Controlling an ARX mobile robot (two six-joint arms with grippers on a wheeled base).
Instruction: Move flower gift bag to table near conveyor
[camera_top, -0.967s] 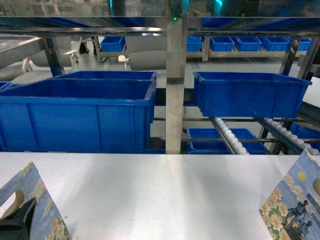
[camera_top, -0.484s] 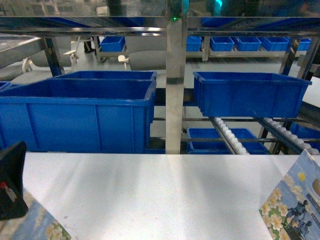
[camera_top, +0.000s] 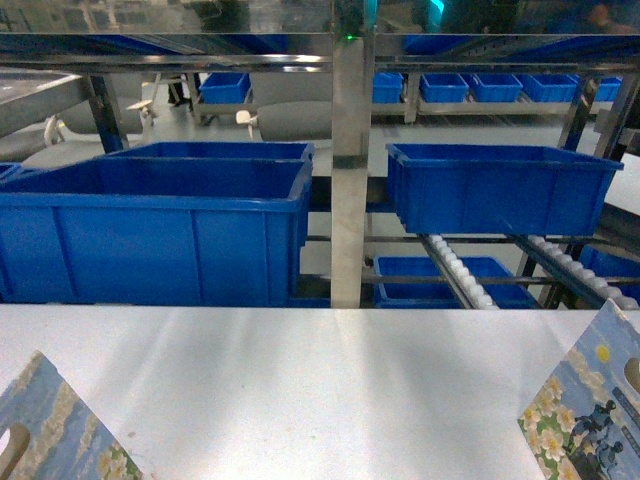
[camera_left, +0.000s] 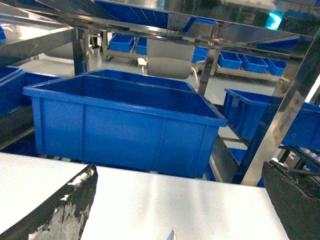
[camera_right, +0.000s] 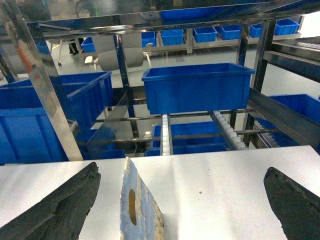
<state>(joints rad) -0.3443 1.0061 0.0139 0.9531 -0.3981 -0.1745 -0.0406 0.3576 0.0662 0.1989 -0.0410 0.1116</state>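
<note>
While the left gripper (camera_left: 175, 210) is hanging with its two dark fingers (camera_left: 60, 215) spread wide and nothing between them, it is no longer showing in the head view, where half a second ago its black body was sitting over the left gift bag (camera_top: 45, 430). That bag, now uncovered, is standing free on the white table (camera_top: 320, 390), its handle hole near the left edge, whereas a second ago the gripper was down at it. The right gripper (camera_right: 180, 210) is likewise gaping wide, and just below it, nearer its left finger, a second flower gift bag (camera_right: 137, 207) is standing upright, seen edge-on, its long face running away from the gripper toward the conveyor (camera_right: 225, 130). Beyond the table's far edge, the steel rack is carrying blue bins (camera_top: 500, 185) over sloping white rollers, with further bins on shelves behind.
</note>
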